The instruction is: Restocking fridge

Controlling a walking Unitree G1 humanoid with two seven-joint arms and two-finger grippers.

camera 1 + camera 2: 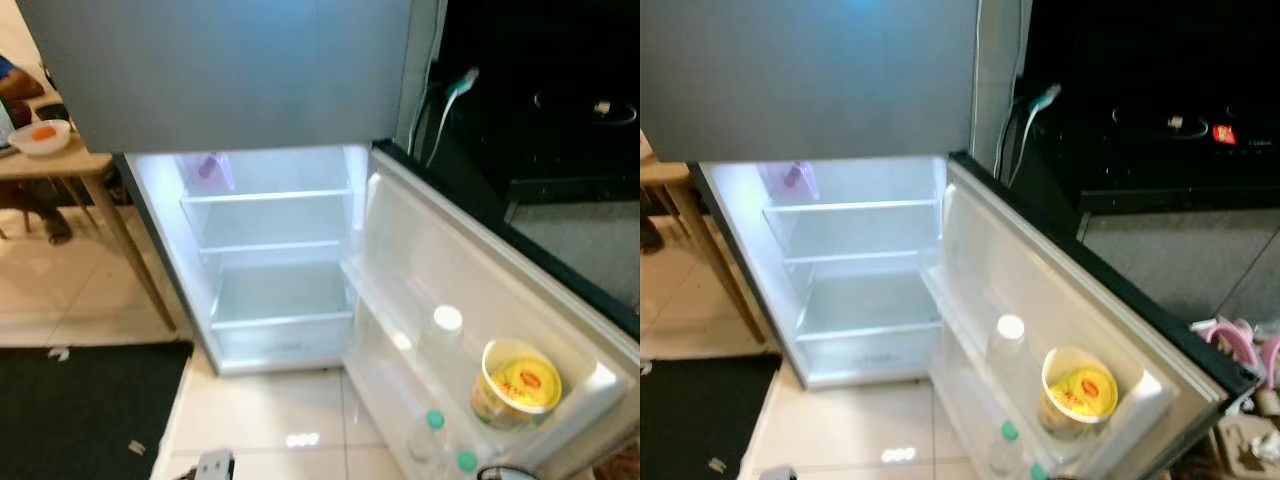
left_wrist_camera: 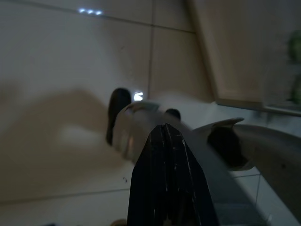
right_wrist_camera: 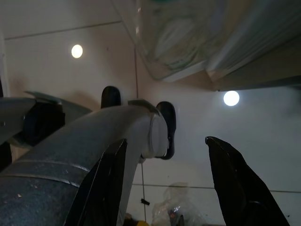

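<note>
Open white fridge [image 1: 270, 250]: door rack holds one yellow-lidded round tub [image 1: 517, 385], one white-capped bottle [image 1: 440, 335], two green-capped bottles [image 1: 428, 430]. Left claw [image 2: 165, 141] clenched; right claw [image 3: 167, 155] released.

At lower right we see the open fridge door's shelf [image 1: 590, 395] holding a yellow-lidded tub [image 1: 518, 383] beside a white-capped bottle [image 1: 443, 335]; the surface [image 1: 60, 160] upper left bears a white bowl [image 1: 40, 136].

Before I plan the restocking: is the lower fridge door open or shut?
Open. The lower fridge door is swung wide toward the robot's right, showing the lit shelves and the yellow-lidded tub in its door rack.
</note>
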